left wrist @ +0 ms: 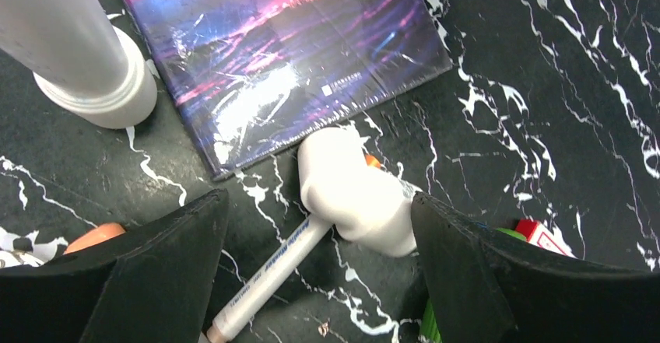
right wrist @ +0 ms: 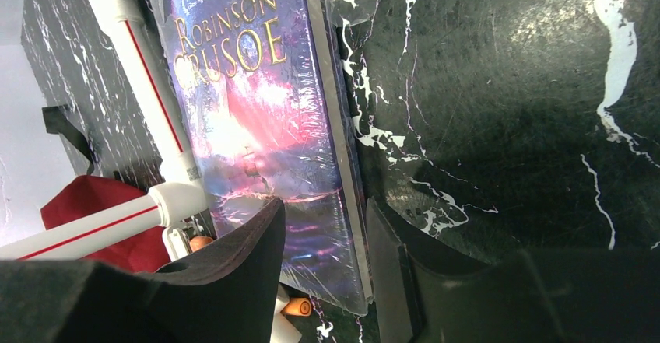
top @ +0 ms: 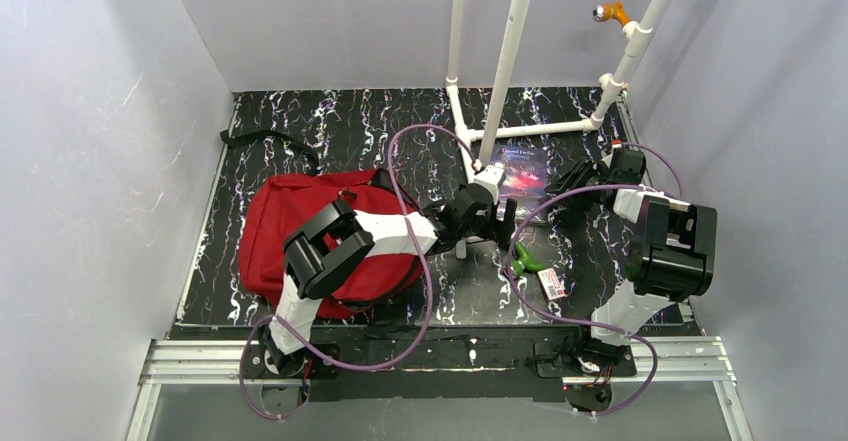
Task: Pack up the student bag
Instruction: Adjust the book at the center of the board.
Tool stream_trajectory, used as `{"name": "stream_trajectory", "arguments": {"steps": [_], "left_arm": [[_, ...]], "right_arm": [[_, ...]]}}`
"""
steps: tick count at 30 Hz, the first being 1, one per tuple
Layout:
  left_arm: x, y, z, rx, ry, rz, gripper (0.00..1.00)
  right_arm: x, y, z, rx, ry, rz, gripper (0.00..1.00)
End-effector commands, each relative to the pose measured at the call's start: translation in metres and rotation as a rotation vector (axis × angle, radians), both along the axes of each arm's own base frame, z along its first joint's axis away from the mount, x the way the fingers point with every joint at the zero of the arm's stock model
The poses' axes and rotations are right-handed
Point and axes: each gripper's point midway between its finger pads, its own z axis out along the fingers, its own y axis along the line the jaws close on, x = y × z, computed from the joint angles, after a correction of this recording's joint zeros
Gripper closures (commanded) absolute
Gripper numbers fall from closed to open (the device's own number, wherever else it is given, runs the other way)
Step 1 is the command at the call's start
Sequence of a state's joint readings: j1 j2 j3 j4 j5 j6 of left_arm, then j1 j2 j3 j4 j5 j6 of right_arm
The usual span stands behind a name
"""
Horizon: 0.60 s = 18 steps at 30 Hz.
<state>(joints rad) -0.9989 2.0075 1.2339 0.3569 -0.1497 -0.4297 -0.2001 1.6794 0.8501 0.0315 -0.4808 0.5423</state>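
Student bag slumps red and rounded at the left of the table, partly under my left arm, opening unseen, so loading could stall there. At centre the left gripper hangs spread wide over a white toy hammer that may shift if nudged. At right, the right gripper straddles an edge of the book, clamped or not I cannot tell, and its slick wrap invites a slip.

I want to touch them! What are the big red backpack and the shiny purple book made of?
The big red backpack looks like soft matte fabric: it slumps and creases. The shiny purple book is probably paper under glossy clear plastic film: glare and wrinkles.
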Motion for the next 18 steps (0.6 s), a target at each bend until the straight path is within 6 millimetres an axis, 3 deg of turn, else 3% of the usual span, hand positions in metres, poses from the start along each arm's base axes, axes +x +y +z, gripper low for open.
{"name": "stream_trajectory", "arguments": {"steps": [1, 6, 13, 18], "left_arm": [[0.025, -0.002, 0.010, -0.051, -0.007, 0.092, 0.13], [0.025, -0.010, 0.009, -0.101, 0.042, 0.119, 0.12], [0.037, 0.009, 0.031, -0.165, 0.025, 0.241, 0.04], [0.045, 0.007, 0.022, -0.187, 0.064, 0.273, 0.02]], "right_arm": [[0.005, 0.002, 0.015, -0.006, -0.062, 0.025, 0.49], [0.005, 0.003, 0.016, -0.002, -0.064, 0.025, 0.48], [0.005, 0.004, 0.015, 0.007, -0.066, 0.022, 0.48], [0.006, 0.006, 0.016, 0.018, -0.068, 0.025, 0.48]]}}
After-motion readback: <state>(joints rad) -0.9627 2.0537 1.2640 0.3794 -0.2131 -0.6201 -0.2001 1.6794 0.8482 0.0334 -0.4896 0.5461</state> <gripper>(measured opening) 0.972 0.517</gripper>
